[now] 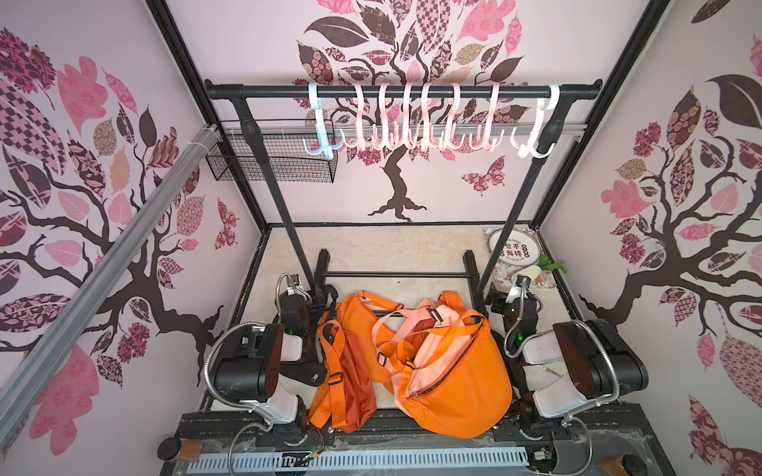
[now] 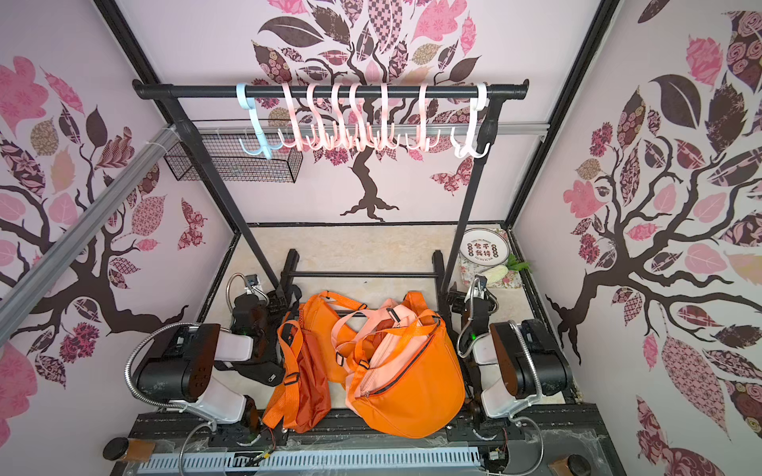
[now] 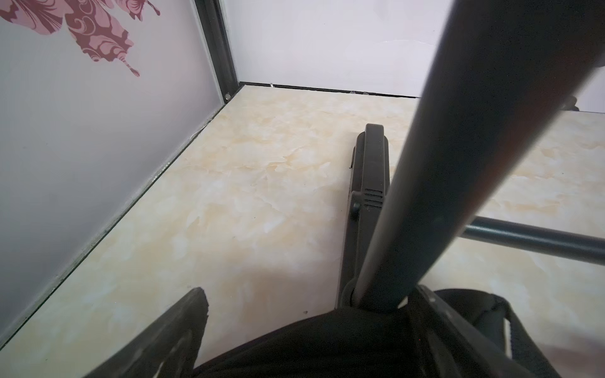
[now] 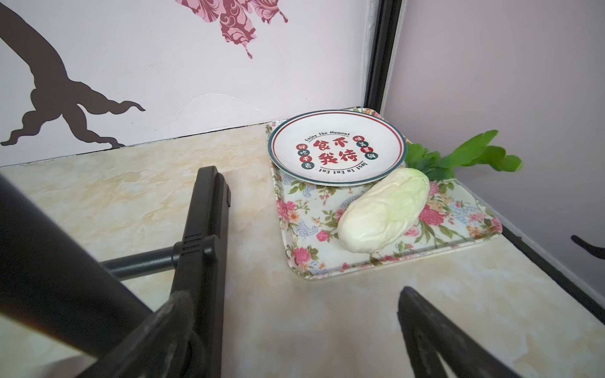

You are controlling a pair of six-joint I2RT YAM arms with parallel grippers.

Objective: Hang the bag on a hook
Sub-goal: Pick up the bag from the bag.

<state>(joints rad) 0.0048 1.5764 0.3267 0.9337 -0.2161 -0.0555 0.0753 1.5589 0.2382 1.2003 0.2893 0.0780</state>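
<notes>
As both top views show, the large orange bag [image 1: 455,387] [image 2: 412,383] lies on the table [image 1: 391,247] between the two arms. It leans against a darker orange bag [image 1: 350,371], straps loose, not on any hook. The row of hooks [image 1: 406,142] hangs from the rack's rail [image 1: 247,91], well above.

Left wrist view: left gripper [image 3: 311,297] has its jaws spread wide, clamping nothing. Rack post [image 3: 442,163] close ahead, dark fabric [image 3: 311,347] beneath.

Right wrist view: right gripper [image 4: 294,307] equally wide, nothing held, bare table between the fingers. Beyond it, a floral tray [image 4: 304,229] carries a plate [image 4: 337,147] and a cabbage [image 4: 383,212].
</notes>
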